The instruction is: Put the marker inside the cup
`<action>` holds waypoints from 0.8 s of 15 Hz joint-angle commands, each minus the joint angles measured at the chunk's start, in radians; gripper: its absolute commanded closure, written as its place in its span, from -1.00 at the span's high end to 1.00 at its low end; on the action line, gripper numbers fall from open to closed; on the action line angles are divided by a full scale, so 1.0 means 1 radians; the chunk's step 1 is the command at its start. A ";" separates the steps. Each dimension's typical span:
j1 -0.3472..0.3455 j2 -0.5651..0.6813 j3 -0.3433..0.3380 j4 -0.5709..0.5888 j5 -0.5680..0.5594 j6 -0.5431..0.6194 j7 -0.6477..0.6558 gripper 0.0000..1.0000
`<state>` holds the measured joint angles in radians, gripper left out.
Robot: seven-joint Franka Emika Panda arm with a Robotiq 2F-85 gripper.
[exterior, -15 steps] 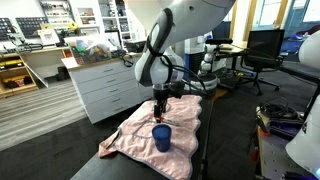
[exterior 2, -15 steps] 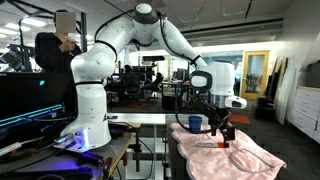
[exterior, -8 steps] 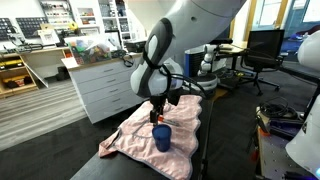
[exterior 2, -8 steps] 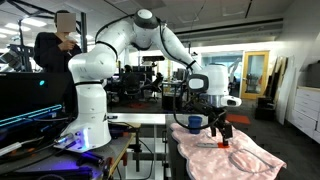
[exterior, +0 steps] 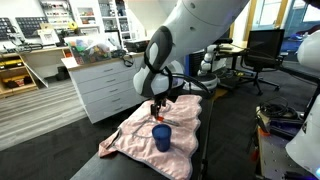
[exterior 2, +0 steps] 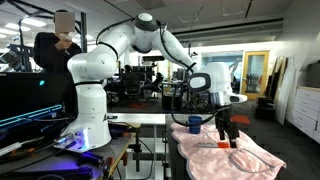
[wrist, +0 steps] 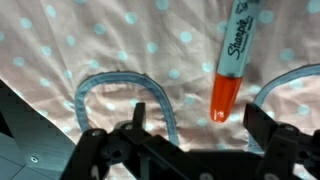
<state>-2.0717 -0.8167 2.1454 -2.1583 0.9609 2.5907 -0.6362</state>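
Observation:
The red-orange marker lies flat on the pink dotted cloth, its cap end pointing toward my jaws. My gripper is open just above the cloth, with the marker's tip between the two fingers and neither finger touching it. In both exterior views the gripper hangs low over the cloth. The small blue cup stands upright on the cloth a short way from the gripper. The cup is out of the wrist view.
The pink cloth covers a dark table. A white drawer cabinet stands behind. Office chairs and desks fill the background. A person stands beside the robot base.
The arm has shifted a little and the gripper has moved slightly sideways over the cloth by the marker. The cup and the marker have not moved.

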 commanded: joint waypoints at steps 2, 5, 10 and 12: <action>-0.011 0.007 -0.009 0.007 -0.051 -0.027 0.118 1.00; -0.030 0.031 -0.002 0.018 -0.076 -0.081 0.145 1.00; -0.046 0.035 -0.008 0.051 -0.105 -0.181 0.190 1.00; -0.050 0.037 -0.009 0.061 -0.100 -0.205 0.186 1.00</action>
<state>-2.0996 -0.8124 2.1373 -2.1166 0.8908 2.4425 -0.4822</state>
